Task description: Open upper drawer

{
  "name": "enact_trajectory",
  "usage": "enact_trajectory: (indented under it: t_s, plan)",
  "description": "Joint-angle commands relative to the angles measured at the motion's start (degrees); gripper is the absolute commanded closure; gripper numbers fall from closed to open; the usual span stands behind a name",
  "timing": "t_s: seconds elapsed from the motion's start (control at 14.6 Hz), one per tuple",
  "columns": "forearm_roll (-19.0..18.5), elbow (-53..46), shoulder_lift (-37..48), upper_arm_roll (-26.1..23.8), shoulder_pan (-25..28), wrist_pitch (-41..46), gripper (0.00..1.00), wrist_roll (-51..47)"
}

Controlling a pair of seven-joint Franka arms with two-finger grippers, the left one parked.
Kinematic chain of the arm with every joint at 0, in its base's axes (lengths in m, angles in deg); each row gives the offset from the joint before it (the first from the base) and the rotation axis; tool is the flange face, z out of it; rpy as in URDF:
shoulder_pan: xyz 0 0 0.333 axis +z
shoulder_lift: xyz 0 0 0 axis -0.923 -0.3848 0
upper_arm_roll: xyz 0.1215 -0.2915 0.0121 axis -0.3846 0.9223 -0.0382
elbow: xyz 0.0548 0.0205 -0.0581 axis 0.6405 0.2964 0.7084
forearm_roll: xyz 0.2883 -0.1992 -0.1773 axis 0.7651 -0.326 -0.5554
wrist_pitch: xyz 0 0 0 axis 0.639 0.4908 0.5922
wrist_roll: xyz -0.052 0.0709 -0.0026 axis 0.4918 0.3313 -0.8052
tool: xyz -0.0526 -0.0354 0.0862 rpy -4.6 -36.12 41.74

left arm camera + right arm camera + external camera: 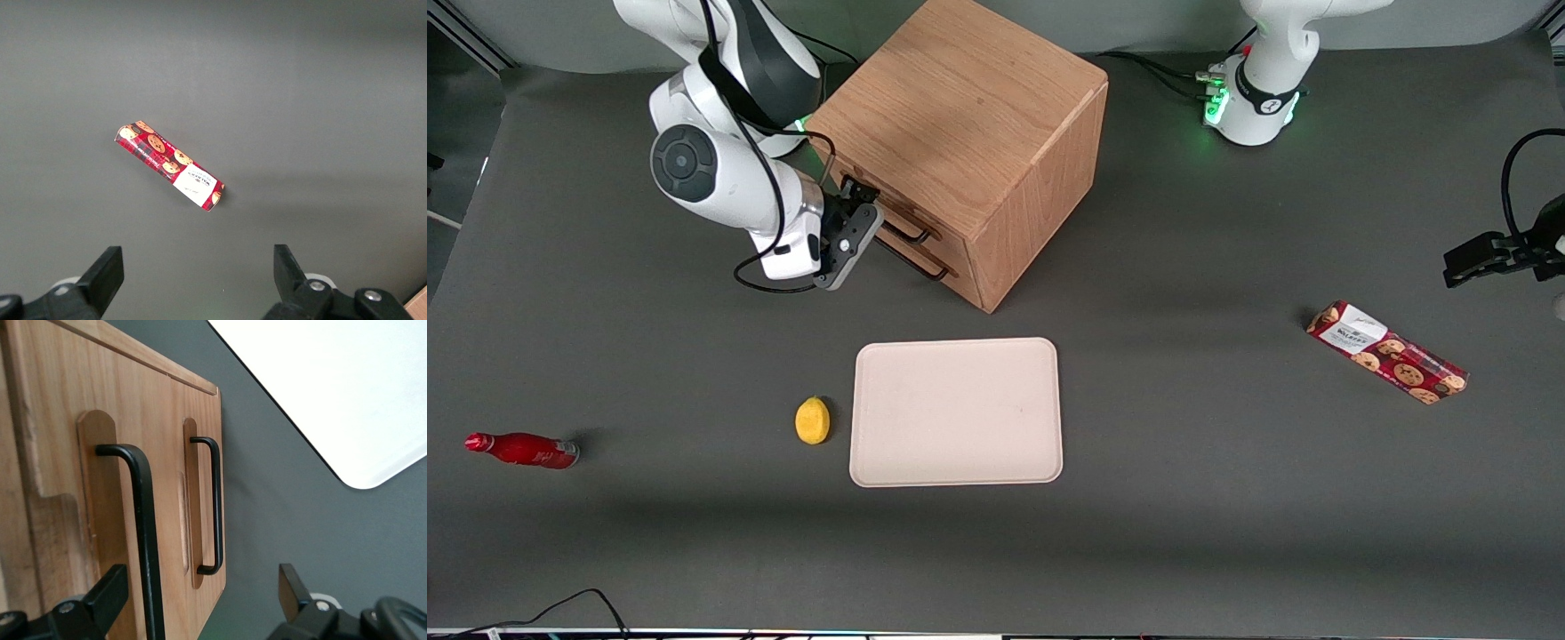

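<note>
The wooden cube cabinet (969, 98) stands on the table with its two drawers facing the working arm. The upper drawer (896, 212) is closed; its thin black bar handle (911, 229) shows close up in the right wrist view (143, 540). The lower drawer's handle (215, 507) sits nearer the cabinet's base (927, 267). My right gripper (860, 196) is in front of the upper drawer, open (200, 607). The upper handle's bar lies between the fingers, close to one finger (107, 593), which it does not touch. The other finger (293, 590) is out over the table.
A beige tray (957, 412) lies nearer the front camera than the cabinet, with a yellow lemon (812, 420) beside it. A red bottle (523, 450) lies toward the working arm's end. A red cookie box (1387, 352) lies toward the parked arm's end and also shows in the left wrist view (170, 165).
</note>
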Motion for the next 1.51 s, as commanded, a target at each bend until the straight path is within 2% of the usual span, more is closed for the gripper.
enact_trajectory:
  t_s: [0.0, 0.68, 1.44]
  plan:
    - [2.0, 3.0, 1.7, -0.8, -0.3, -2.4, 0.00, 1.1]
    - [1.9, 7.1, 1.1, -0.8, 0.3, -8.3, 0.00, 1.2]
    - [1.1, 8.6, 0.2, -1.2, 0.3, -11.0, 0.00, 1.1]
